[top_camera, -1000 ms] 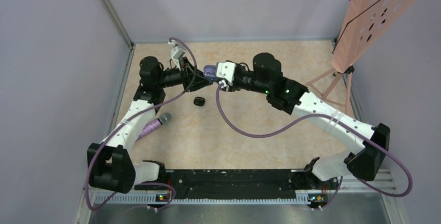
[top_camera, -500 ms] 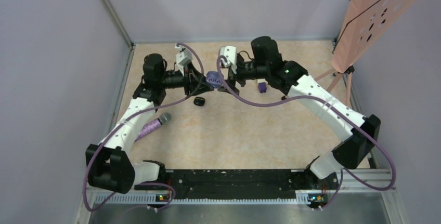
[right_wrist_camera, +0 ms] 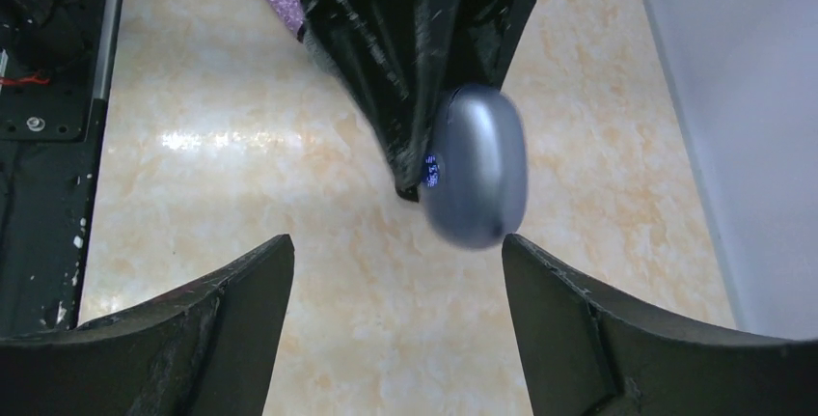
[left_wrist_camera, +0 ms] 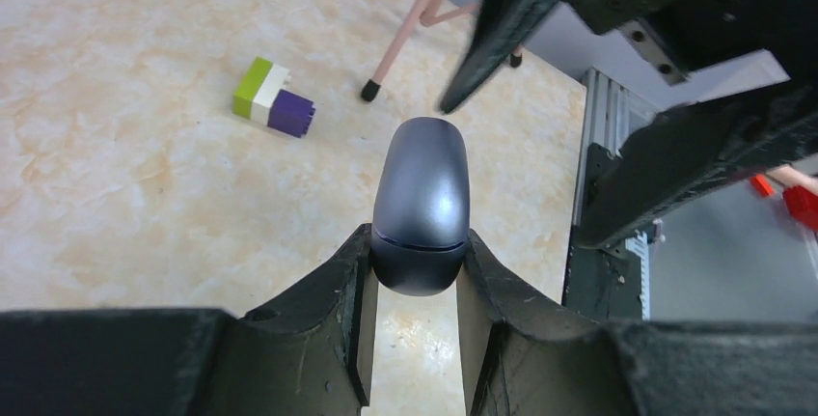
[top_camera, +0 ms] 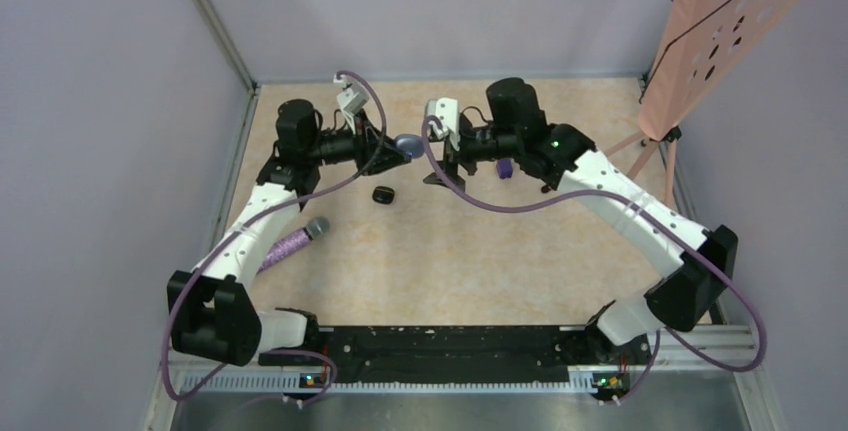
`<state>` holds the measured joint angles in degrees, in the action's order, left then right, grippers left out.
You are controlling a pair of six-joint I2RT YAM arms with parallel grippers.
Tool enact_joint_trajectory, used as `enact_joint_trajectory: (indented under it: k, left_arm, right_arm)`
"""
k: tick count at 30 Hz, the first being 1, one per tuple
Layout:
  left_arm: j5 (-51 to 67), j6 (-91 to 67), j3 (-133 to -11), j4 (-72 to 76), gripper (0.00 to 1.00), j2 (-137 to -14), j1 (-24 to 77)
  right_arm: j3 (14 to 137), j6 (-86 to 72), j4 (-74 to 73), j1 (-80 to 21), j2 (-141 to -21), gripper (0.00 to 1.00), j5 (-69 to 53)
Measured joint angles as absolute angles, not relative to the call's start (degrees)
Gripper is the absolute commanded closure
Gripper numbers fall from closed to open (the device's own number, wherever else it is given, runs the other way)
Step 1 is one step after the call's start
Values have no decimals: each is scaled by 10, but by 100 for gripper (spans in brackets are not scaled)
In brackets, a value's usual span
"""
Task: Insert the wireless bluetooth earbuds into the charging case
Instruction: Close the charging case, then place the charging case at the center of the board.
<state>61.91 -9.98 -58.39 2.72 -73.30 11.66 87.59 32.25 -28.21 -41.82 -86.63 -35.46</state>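
Left claw (left_wrist_camera: 417,250) clamps the charging case (left_wrist_camera: 422,180) base between fingertips.

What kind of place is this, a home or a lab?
Probably a robotics lab work cell: two arms bolted to a rail, plain grey walls boxing in the table, and props like a toy block.

Overhead view; two close, opposed wrist views, charging case (left_wrist_camera: 421,208) common.

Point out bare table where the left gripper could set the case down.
Widest bare patch: table between the microphone, the black piece and the front rail. Crowded: far centre, where the left gripper holding the case faces the open right gripper, with the block beside.
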Motion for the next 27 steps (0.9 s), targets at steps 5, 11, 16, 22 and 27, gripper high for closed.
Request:
enact_joint_trajectory:
  k: [5, 11, 16, 22, 27]
  left_arm:
    - [605, -119, -578, 41, 100, -749, 105]
    - [651, -67, -529, -25, 100, -803, 106]
    - [668, 33, -530, -164, 94, -909, 114]
    - [638, 166, -620, -354, 82, -1042, 146]
    - [564, 155, -628, -376, 66, -1064, 185]
  right_arm:
    - [811, 297, -261, -419, -793, 18, -271]
    - [745, 224, -268, -403, -732, 12, -134]
    - [665, 199, -315, -399, -693, 11, -97]
    - [605, 192, -344, -399, -667, 11, -80]
    - [604, 192, -338, -399, -667, 11, -64]
